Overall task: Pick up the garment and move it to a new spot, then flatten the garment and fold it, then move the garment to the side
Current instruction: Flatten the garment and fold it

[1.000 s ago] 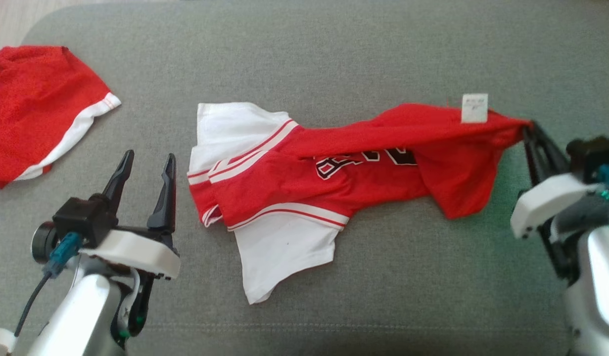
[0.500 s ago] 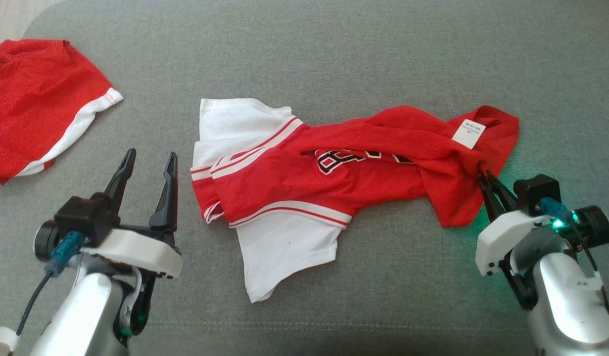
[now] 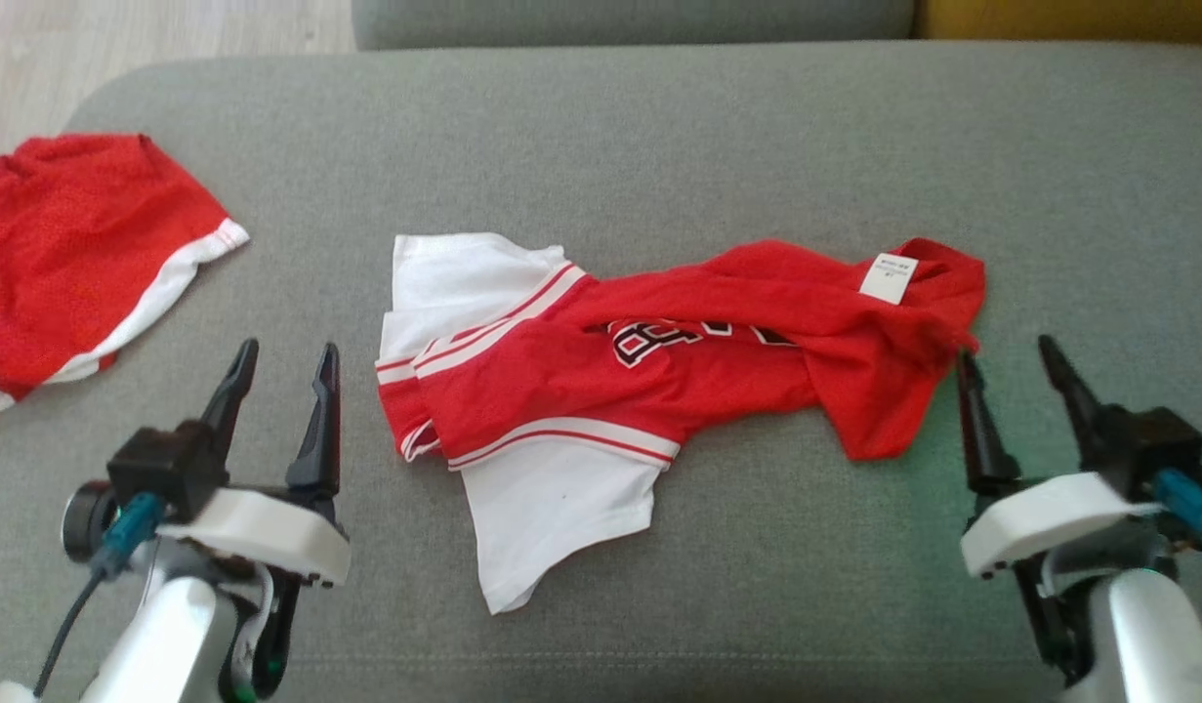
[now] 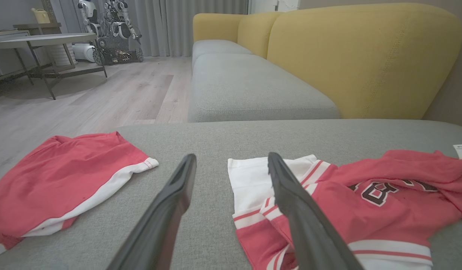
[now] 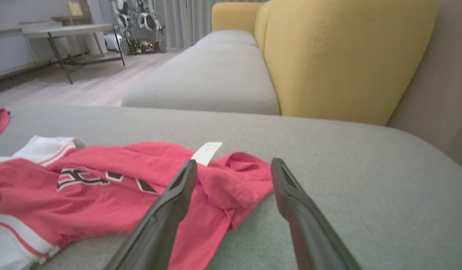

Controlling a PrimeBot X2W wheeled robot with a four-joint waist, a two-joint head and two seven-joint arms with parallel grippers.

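A red and white garment (image 3: 610, 381) with black lettering lies crumpled on the grey cushion (image 3: 659, 146), a white label (image 3: 886, 275) showing near its right end. My right gripper (image 3: 1011, 356) stands open just right of that end, nothing between its fingers. In the right wrist view the garment (image 5: 114, 180) lies ahead and left of my right gripper (image 5: 234, 165). My left gripper (image 3: 284, 356) is open just left of the garment's white sleeve. The left wrist view has the garment (image 4: 358, 195) to the right of my left gripper (image 4: 231, 159).
A second red garment with a white band (image 3: 83, 244) lies at the cushion's far left edge. Behind stand another grey seat (image 4: 249, 86) and a yellow backrest (image 4: 362, 56). Wooden floor (image 4: 103, 90), a table (image 4: 39, 41) and another robot (image 4: 110, 33) lie beyond.
My right gripper has let go of the garment's right end and opened, drawing back toward me. The red end has dropped onto the cushion. The head view has tilted up a little.
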